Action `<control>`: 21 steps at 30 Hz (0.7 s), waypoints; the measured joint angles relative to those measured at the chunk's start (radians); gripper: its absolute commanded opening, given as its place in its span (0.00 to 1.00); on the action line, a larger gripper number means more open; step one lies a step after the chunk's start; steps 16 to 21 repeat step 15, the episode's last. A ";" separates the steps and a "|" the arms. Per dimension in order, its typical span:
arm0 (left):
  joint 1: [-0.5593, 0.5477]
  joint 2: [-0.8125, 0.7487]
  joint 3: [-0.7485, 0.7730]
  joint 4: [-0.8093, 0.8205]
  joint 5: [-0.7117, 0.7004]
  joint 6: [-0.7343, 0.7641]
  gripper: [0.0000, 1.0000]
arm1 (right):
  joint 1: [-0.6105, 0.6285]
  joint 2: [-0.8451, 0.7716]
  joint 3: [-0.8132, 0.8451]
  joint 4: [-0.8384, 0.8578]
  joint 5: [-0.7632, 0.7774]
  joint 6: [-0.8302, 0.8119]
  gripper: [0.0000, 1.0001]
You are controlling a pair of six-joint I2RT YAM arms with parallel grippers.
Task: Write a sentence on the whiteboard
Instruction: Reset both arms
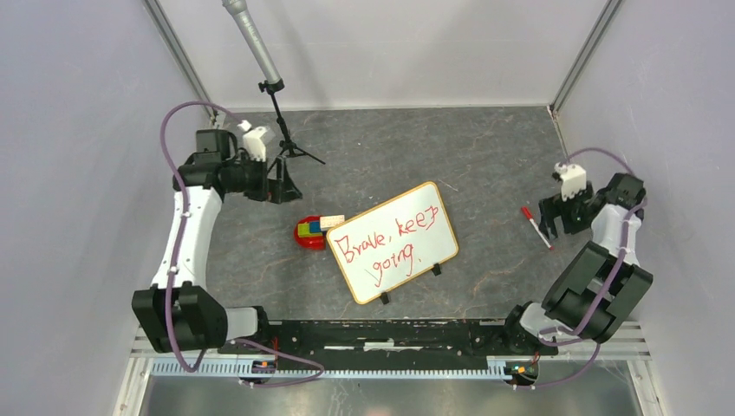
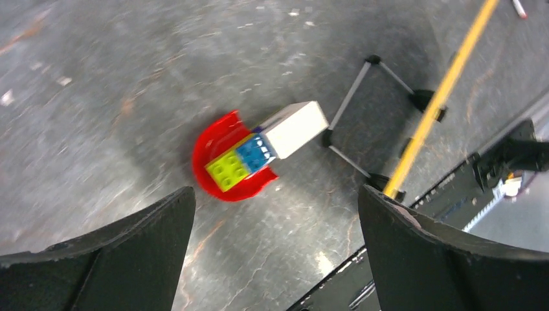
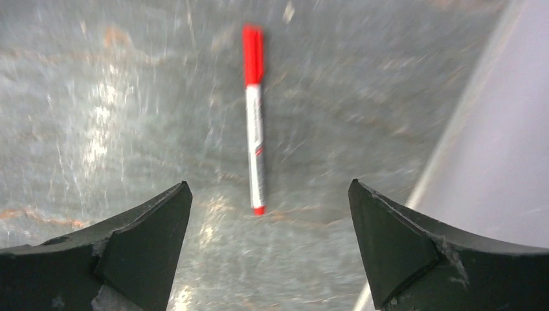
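The whiteboard (image 1: 439, 243) lies tilted at the middle of the table. It has a tan frame and black clip feet. The sentence (image 1: 381, 246) is red handwriting in two lines, "Brave, keep going." The left wrist view shows only the board's yellow frame edge (image 2: 440, 97). A red-capped marker pen (image 1: 536, 227) lies on the table to the board's right, and my right gripper (image 1: 556, 224) stands open just beside it. In the right wrist view the pen (image 3: 256, 129) lies free, ahead of the open right gripper (image 3: 268, 184). My left gripper (image 1: 282, 184) is open and empty at the far left, and in its own view a red dish lies ahead of it (image 2: 275, 190).
A red dish (image 1: 309, 236) with coloured bricks and a white block sits left of the board; it is the red dish (image 2: 223, 184) ahead of the left jaws. A microphone on a black tripod (image 1: 279, 130) stands at the back left. Walls close in on both sides.
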 measured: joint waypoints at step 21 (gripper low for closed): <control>0.398 0.116 -0.022 -0.059 -0.087 0.124 1.00 | 0.394 -0.071 0.225 0.024 -0.018 0.196 0.98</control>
